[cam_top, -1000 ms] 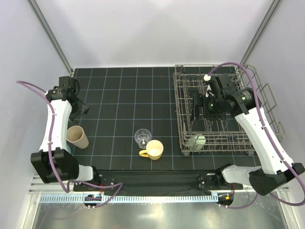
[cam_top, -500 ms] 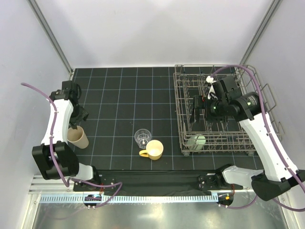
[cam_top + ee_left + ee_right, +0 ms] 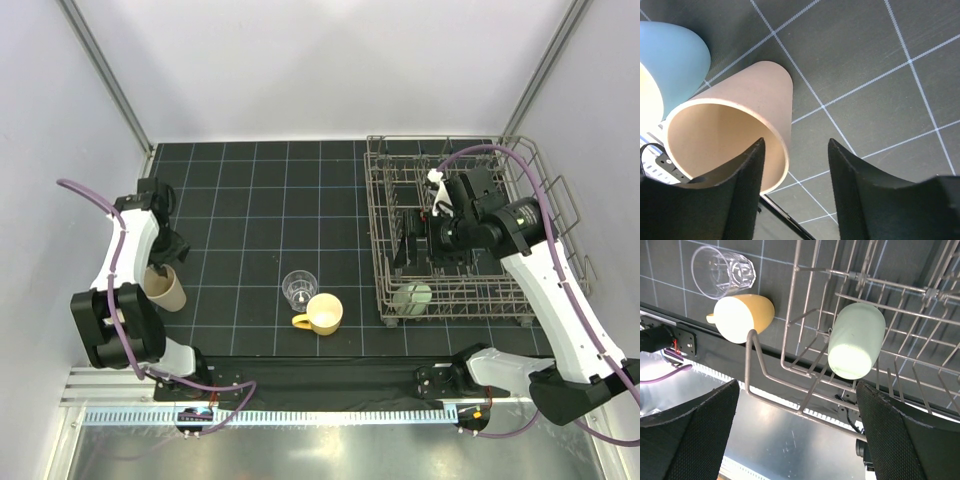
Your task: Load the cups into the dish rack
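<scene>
A tan tumbler stands upright at the mat's left, its mouth toward the camera in the left wrist view. A light blue cup sits right beside it. My left gripper is open. One finger is over the tumbler's mouth and the other outside its wall. A clear glass and a yellow mug stand mid-mat; both also show in the right wrist view, the glass and the mug. A pale green cup lies in the dish rack. My right gripper hangs open and empty over the rack.
The rack's wire wall rises between my right fingers and the yellow mug. The pale green cup rests among tines at the rack's near left corner. The mat's near edge and a metal rail run below.
My left gripper has moved toward the near edge and down onto the tan tumbler's rim. My right gripper has shifted slightly nearer over the rack, still open.
</scene>
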